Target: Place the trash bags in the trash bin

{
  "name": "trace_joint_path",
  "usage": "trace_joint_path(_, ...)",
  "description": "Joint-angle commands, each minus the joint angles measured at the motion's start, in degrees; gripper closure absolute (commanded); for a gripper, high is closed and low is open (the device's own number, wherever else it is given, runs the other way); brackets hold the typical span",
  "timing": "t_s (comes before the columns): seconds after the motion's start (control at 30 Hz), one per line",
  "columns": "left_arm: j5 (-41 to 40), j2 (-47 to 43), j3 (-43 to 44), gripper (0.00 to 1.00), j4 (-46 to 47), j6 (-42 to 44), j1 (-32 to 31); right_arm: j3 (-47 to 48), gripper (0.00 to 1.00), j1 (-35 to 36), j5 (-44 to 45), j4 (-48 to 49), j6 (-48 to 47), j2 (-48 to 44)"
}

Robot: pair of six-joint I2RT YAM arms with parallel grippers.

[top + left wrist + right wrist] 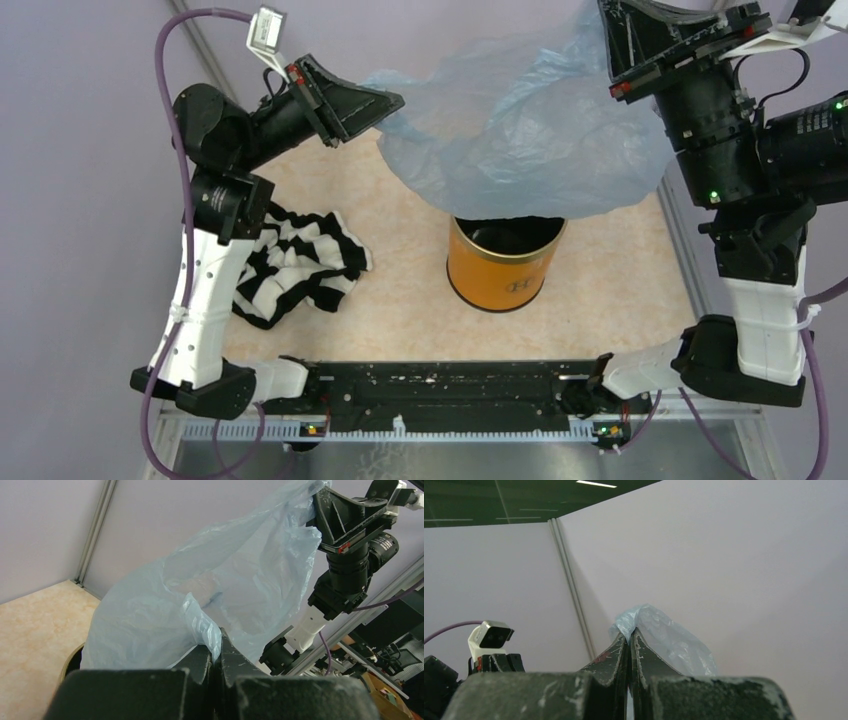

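Observation:
The pale-blue trash bag (520, 130) hangs stretched in the air between both grippers, its lower edge just above the mouth of the orange trash bin (503, 265). My left gripper (385, 105) is shut on the bag's left end; in the left wrist view (218, 639) the film is pinched between its closed jaws. My right gripper (615, 40) is raised at the top right and shut on the bag's right end; in the right wrist view (630, 634) a tuft of bag (659, 630) sticks out of the closed jaws. The bin's far rim is hidden by the bag (200, 595).
A black-and-white striped cloth heap (295, 262) lies on the table left of the bin, beside the left arm. A black rail (450, 395) runs along the near edge. Grey walls close the back and sides.

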Motion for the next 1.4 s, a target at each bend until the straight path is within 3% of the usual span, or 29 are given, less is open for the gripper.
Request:
trace_joint_path(0.0, 0.0, -2.4, -0.5, 1.00, -0.3, -2.1, -0.2, -0.6, 1.00, 0.3, 0.2, -1.1, 3.1, -1.6)
trace_joint_path(0.33, -3.2, -1.7, -3.7, 1.00, 0.1, -4.0, -0.2, -3.5, 1.00, 0.3, 1.9, -1.9, 4.5, -2.2)
trace_joint_path(0.8, -11.0, 8.5, -3.6, 1.00, 1.4, -2.7, 0.2, -7.7, 1.00, 0.0, 2.1, -4.5, 4.1, 2.8)
trace_joint_path(0.87, -11.6, 10.1, -3.1, 1.00, 1.3, -2.2, 0.8, -7.8, 0.89, -0.1, 1.7, -6.1, 4.9, 3.0)
trace_joint_path(1.13, -11.9, 13.2, -4.1, 1.00, 2.4, -1.8, 4.4, -12.6, 0.28, 0.0, 0.8, -9.7, 9.8, -2.3)
trace_joint_path(1.2, -11.8, 13.5, -4.8, 1.00, 3.0, -1.9, 5.0, -13.3, 0.18, -0.1, 0.3, -11.4, 11.2, -3.6)
trace_joint_path(1.37, -11.8, 13.8, -6.3, 1.00, 3.7, -2.1, 6.1, -13.3, 0.05, -0.1, -0.1, -17.8, 13.8, -6.6)
